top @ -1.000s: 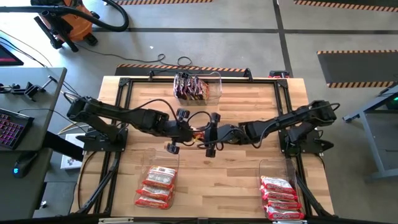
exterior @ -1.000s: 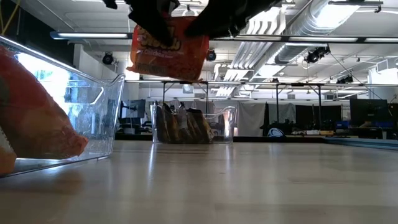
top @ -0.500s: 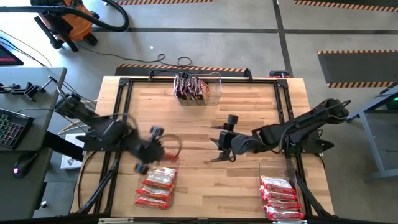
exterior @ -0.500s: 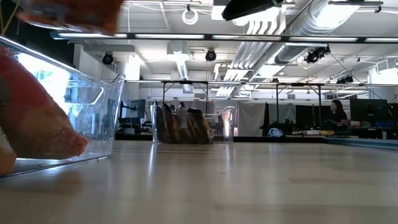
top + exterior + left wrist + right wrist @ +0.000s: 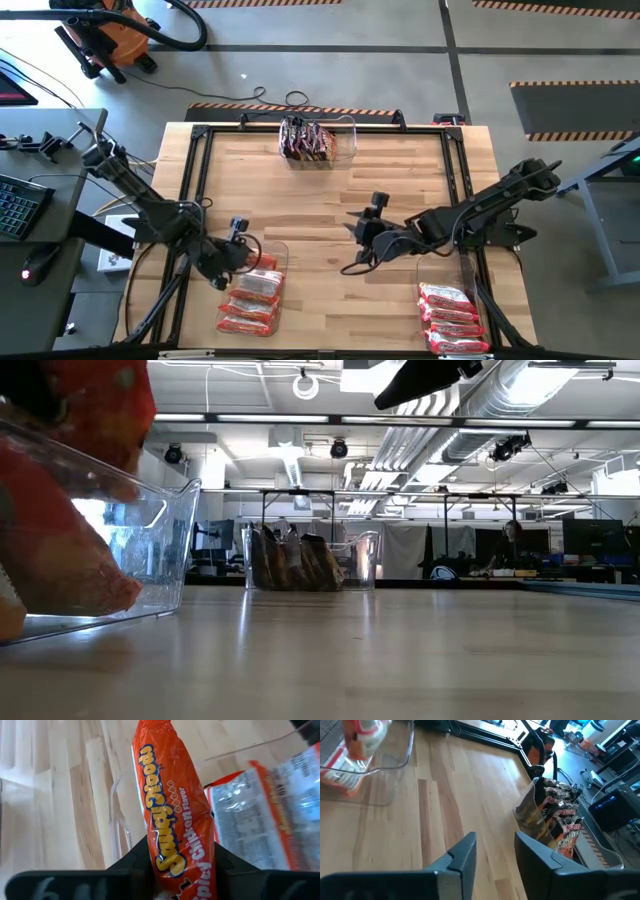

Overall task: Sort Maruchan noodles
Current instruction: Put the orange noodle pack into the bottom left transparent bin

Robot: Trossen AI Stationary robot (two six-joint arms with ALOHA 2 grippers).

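1. The pale wooden plank tabletop (image 5: 330, 190) sits inside a black metal frame on a grey concrete floor; the low view looks past it into a bright workshop with ducting overhead.
2. Three clear plastic bins stand on it: the near-left bin (image 5: 256, 290) with a row of orange-and-white packets, the near-right bin (image 5: 450, 300) with red-and-white packets (image 5: 452, 318), and the far bin (image 5: 318, 140) holding dark packets (image 5: 306, 139) on edge.
3. The left gripper (image 5: 238, 258) hangs over the far rim of the near-left bin, clamped on an orange crinkly plastic packet of spicy chicken noodles (image 5: 175, 825), held by one short end so that most of its length sticks out past the fingers.
4. The right gripper (image 5: 366, 245) hovers over bare wood between the two near bins, its fingers parted by a narrow gap and holding nothing.
5. Handling, as I judge it:
   - the packet looks light, and stiff enough inside to stay straight from an end grip;
   - the wrapper is glossy and likely slippery, so a pinch across the flat faces near an end or the middle suits it;
   - the noodle block is brittle, so squeeze gently and set it down low.
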